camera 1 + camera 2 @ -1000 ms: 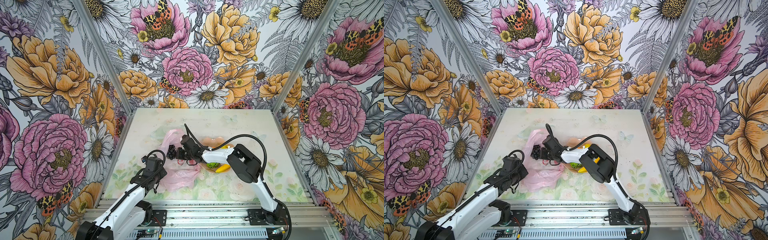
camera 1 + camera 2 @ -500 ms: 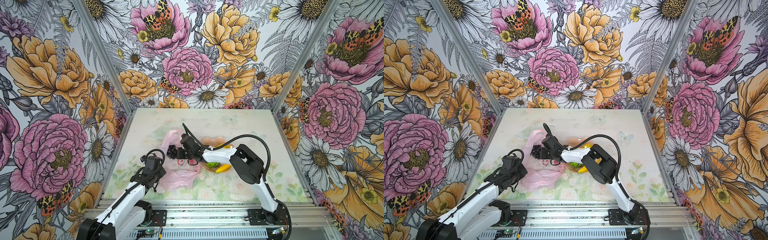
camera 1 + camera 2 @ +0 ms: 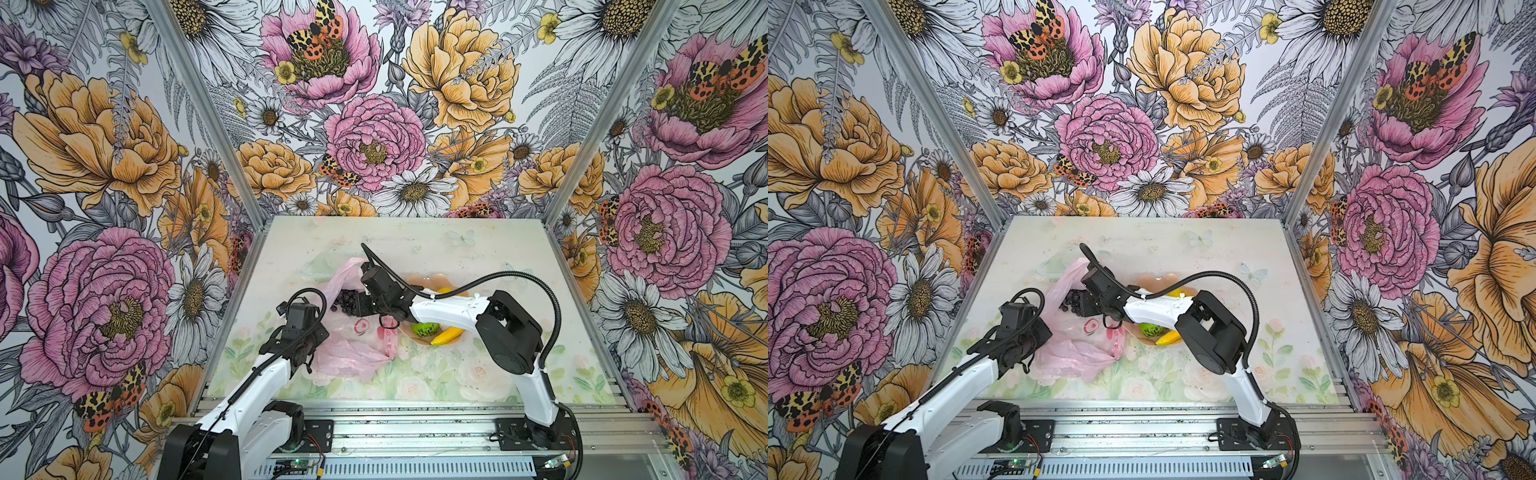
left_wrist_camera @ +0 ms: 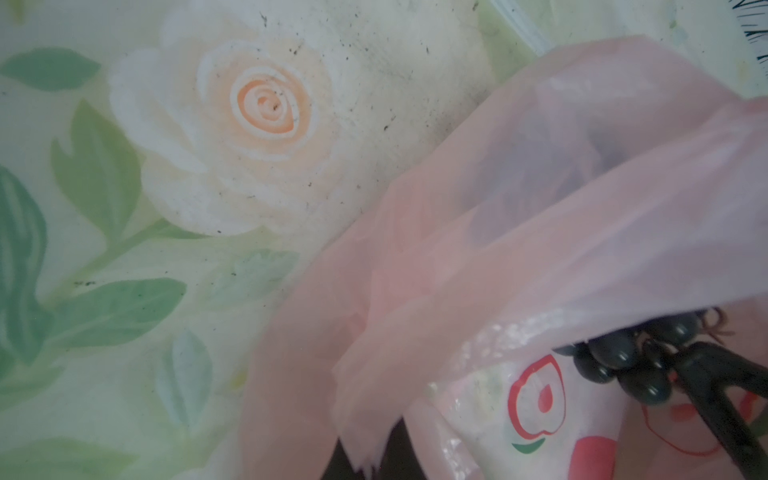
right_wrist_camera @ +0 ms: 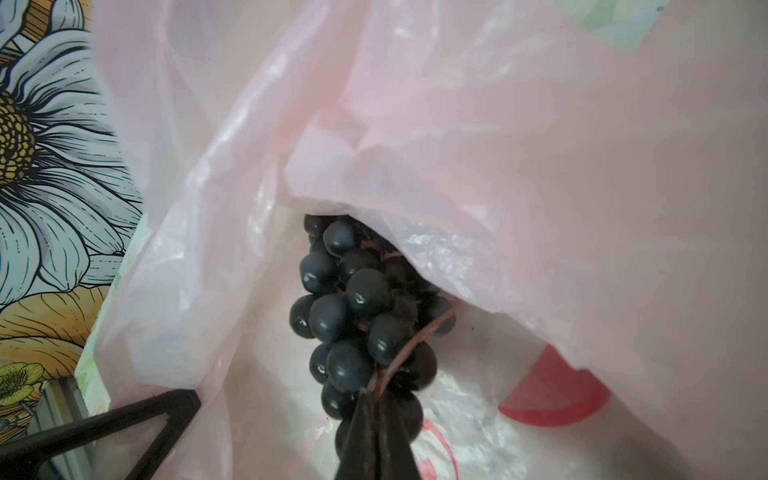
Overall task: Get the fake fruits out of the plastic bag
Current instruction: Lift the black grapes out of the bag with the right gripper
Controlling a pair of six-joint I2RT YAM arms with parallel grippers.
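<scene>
The pink plastic bag lies crumpled left of the table's middle, its mouth toward the right. My right gripper is shut on the thin brown stem of the dark grape bunch, which sits at the bag's mouth under a fold of film. My left gripper is shut on the plastic bag's near-left edge. The left wrist view also catches the grape bunch. Any other fruit inside the bag is hidden.
A peach scalloped bowl stands right of the bag, partly under my right arm. It holds a bumpy lime-green ball, a yellow banana and another yellow fruit. Flowered walls close in the table on three sides.
My right gripper has edged slightly right with the grape bunch, which shows more at the bag's mouth. The left arm has hardly moved.
</scene>
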